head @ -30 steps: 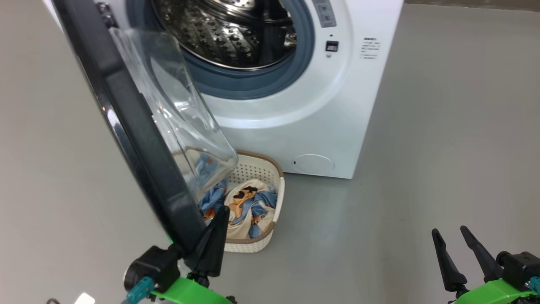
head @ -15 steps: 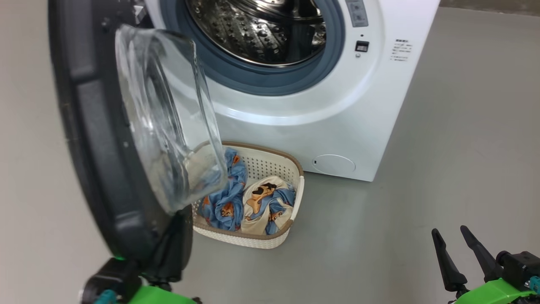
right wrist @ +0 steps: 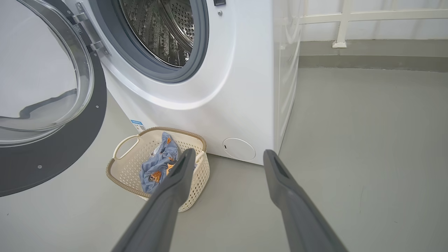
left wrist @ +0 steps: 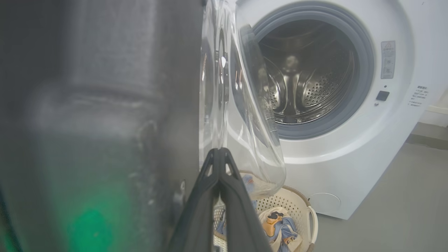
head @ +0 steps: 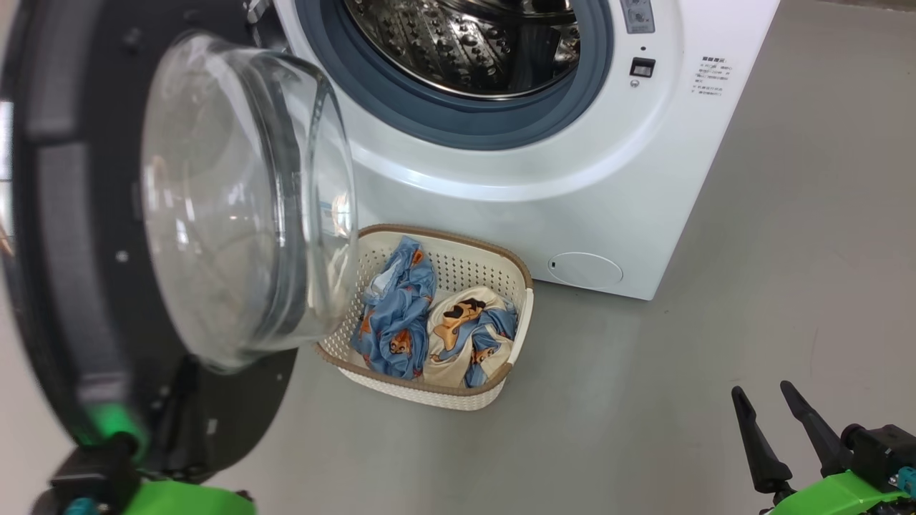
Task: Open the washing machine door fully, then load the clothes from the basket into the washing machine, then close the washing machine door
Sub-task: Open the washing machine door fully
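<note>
Left gripper (left wrist: pixel 219 154) has its two dark fingers pressed flat together with nothing between them, tips up close beside the dark rim of the door (head: pixel 64 286); whether they touch it cannot be told. Right gripper (head: pixel 761 390) hangs low over the bare grey floor (head: pixel 715 300), well apart from everything, its fingers spread wide and empty.

On the floor, just in front of the washing machine (head: pixel 501 214), sits the basket (head: pixel 429 393), cream with a brown rim. Both clothes lie in it, crumpled side by side: the light blue garment (head: pixel 397 322) with orange prints toward the door, the cream one (head: pixel 465 325) with a cartoon figure beside it.

In the head view the door's clear glass bowl (head: pixel 229 214) covers the basket's near-left corner, standing between the left arm and the clothes. From the right wrist the door hangs beside the basket, apart from it.

The door is swung out on its hinge at the machine's left, leaving the grey rubber ring (head: pixel 429 121) and steel drum (head: pixel 472 43) exposed. A small round flap (head: pixel 585 270) sits low on the white front.
</note>
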Controlling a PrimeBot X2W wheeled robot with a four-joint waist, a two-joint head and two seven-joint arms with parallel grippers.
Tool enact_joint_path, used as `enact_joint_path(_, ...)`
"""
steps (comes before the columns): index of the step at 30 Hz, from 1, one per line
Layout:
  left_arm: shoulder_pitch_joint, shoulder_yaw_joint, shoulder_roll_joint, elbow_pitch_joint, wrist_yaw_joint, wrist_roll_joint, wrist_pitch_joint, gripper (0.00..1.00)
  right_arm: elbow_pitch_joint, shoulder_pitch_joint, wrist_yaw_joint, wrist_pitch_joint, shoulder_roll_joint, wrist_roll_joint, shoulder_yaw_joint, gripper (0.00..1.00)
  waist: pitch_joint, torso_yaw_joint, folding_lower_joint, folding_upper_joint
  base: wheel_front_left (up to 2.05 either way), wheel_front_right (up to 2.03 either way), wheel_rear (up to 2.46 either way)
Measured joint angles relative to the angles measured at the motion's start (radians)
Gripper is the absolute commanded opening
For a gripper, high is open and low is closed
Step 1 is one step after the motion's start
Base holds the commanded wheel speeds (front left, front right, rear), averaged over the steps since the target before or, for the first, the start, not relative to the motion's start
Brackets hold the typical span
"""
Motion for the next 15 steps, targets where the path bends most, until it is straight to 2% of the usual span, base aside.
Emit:
enact_joint_path(7,-0.014,0.087,0.032,0.043,0.030,-0.015,-0.011,0.00,0.000,-0.003,0.000,0.000,-0.002,0.000,0.013,1.00,0.010,-0.007,0.0000,0.0000,0.00,0.00,0.00)
enact_joint_path(15,-0.035,0.166,0.051,0.086,0.039,-0.023,-0.025,0.00,-0.006,-0.023,0.000,0.000,-0.008,0.000,0.020,1.00,0.037,-0.019,0.0001,0.0000,0.00,0.00,0.00)
